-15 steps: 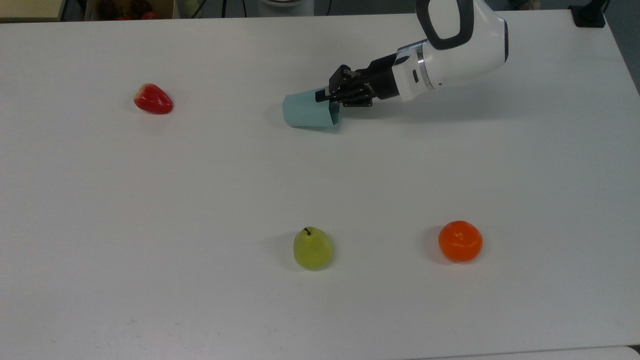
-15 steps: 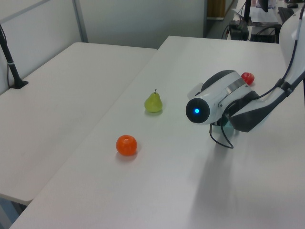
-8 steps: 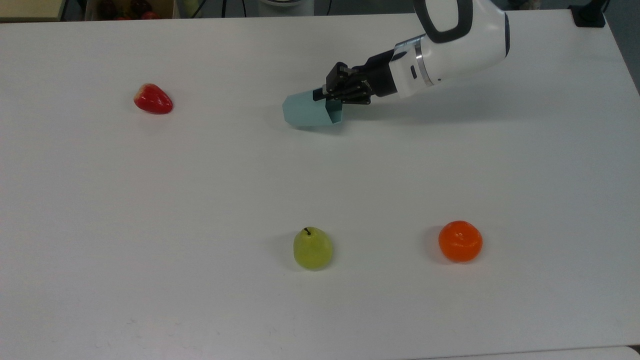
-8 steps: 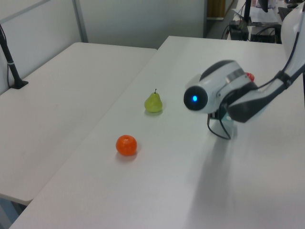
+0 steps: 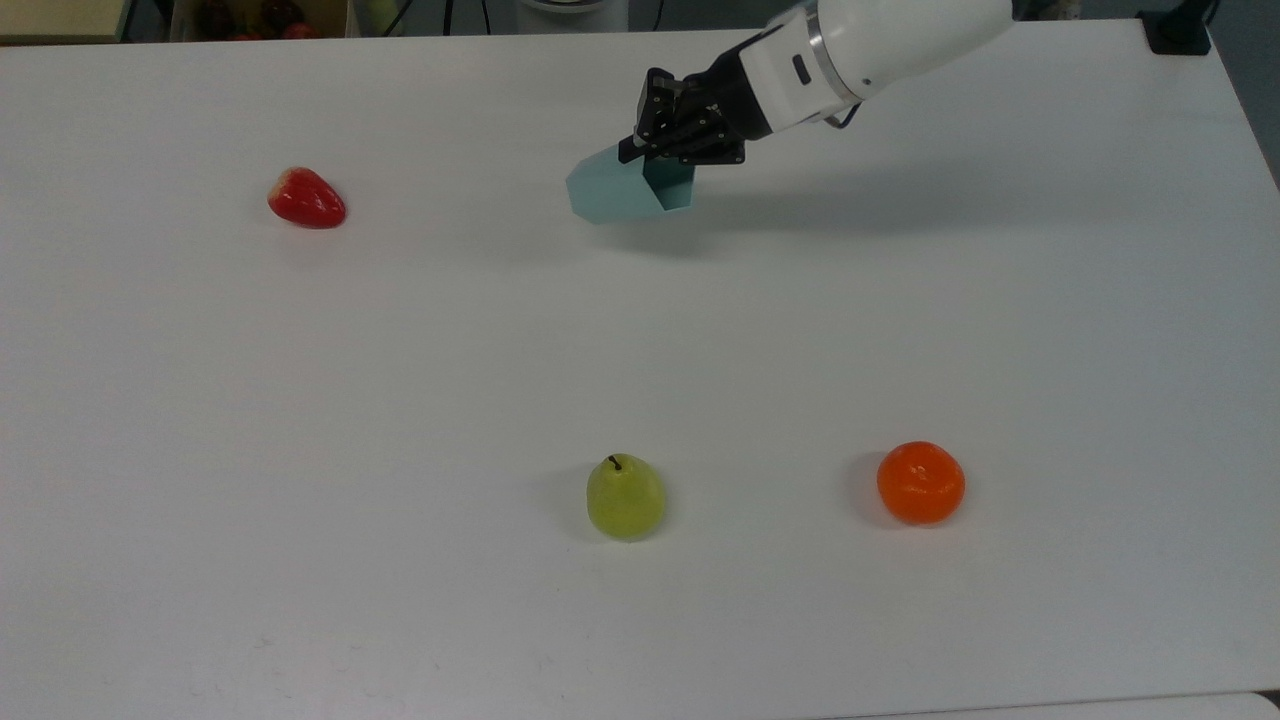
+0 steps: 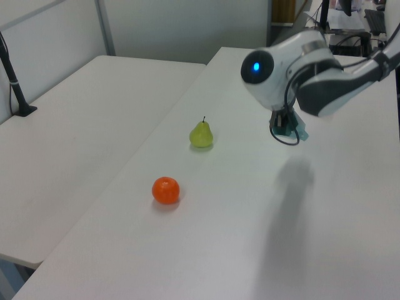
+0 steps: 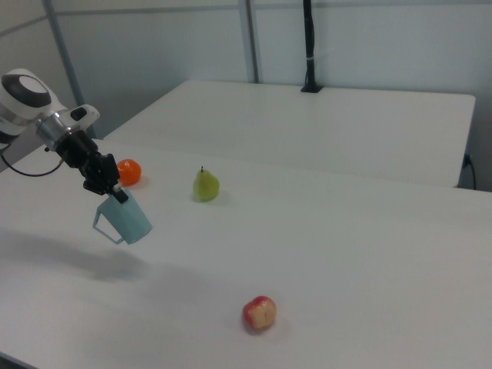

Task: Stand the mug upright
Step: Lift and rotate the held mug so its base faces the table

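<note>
gripper [image 5: 652, 160] clamped on the mug [image 5: 622, 190] rim, mug lifted clear off the table [image 5: 400, 350], tilted, well apart from the pear [image 5: 625, 497], orange [image 5: 920, 482] beside the pear.

Lab or office test room: plain white tabletop [image 5: 300, 400], grey partition walls [image 7: 192, 46], cabled equipment [image 6: 325, 34] behind.

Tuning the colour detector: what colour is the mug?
Pale blue-green, plain and matte; the mug shows best in the top view.
</note>
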You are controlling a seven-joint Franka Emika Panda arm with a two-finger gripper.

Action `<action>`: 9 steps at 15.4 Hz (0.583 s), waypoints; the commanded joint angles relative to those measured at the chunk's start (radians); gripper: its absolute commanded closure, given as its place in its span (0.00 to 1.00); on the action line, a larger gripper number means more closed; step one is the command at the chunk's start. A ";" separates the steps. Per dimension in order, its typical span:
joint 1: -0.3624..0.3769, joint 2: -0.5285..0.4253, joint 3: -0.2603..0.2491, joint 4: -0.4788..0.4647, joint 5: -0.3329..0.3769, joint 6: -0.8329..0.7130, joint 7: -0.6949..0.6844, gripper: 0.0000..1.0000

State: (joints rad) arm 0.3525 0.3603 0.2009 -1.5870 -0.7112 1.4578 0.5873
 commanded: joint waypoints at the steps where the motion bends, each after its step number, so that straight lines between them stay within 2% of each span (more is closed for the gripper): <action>1: -0.056 -0.052 -0.002 -0.018 0.165 0.101 -0.127 1.00; 3: -0.095 -0.066 -0.006 -0.021 0.263 0.177 -0.162 1.00; 6: -0.176 -0.106 -0.009 -0.022 0.451 0.271 -0.272 1.00; 9: -0.184 -0.133 -0.080 -0.022 0.605 0.311 -0.391 1.00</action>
State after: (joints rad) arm 0.1774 0.2870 0.1844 -1.5827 -0.2547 1.7156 0.3239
